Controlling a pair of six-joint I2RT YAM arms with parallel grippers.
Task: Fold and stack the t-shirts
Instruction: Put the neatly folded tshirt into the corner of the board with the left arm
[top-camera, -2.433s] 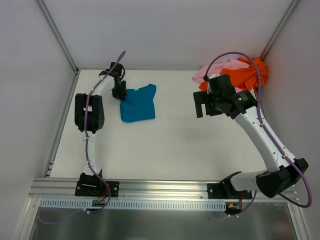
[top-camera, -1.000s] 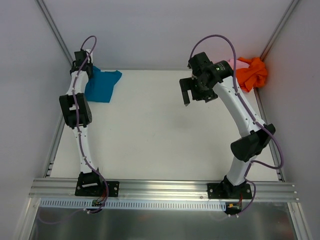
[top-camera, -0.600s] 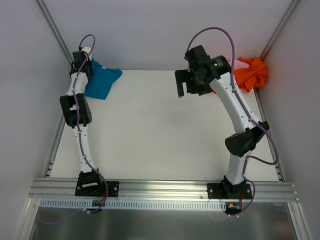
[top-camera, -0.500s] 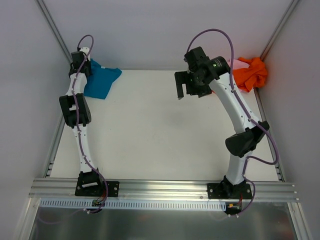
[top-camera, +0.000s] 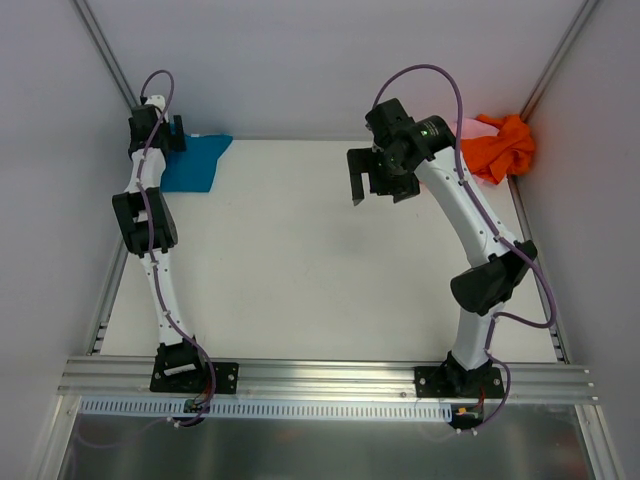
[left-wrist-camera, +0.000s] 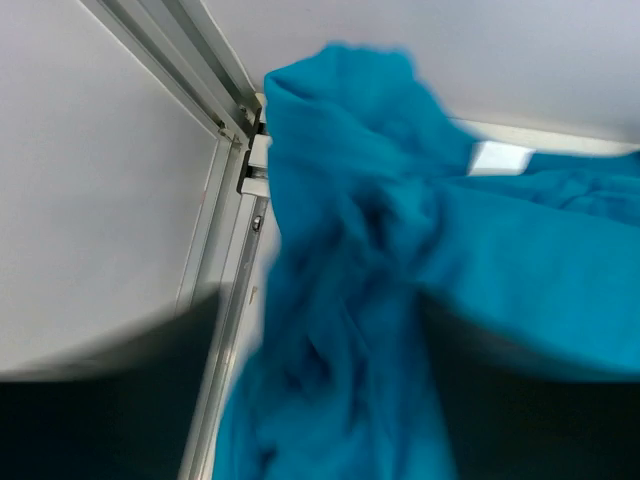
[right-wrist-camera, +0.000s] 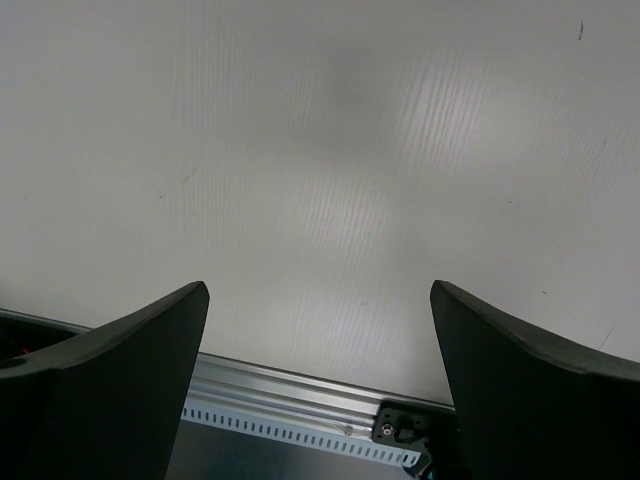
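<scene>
L tool (top-camera: 175, 130) now at far-left corner, jaws parted, teal shirt (top-camera: 195, 165) between; R tool (top-camera: 372, 188) open.

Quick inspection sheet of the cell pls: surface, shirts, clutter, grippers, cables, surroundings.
Surface: white table, no shirt in its middle.
Job's things: teal shirt in the far left corner, bunched in the wrist view; orange shirt crumpled in the far right corner; pink shirt only a sliver behind the right arm. No stack seen.
Clutter: nothing seen.
Grippers: left gripper at the teal shirt, jaws open; right gripper open, empty, hanging above the table.
Cables: purple cables looped along both arms, none snagged on cloth.
Surroundings: white walls with metal posts; metal rail at the near edge.
</scene>
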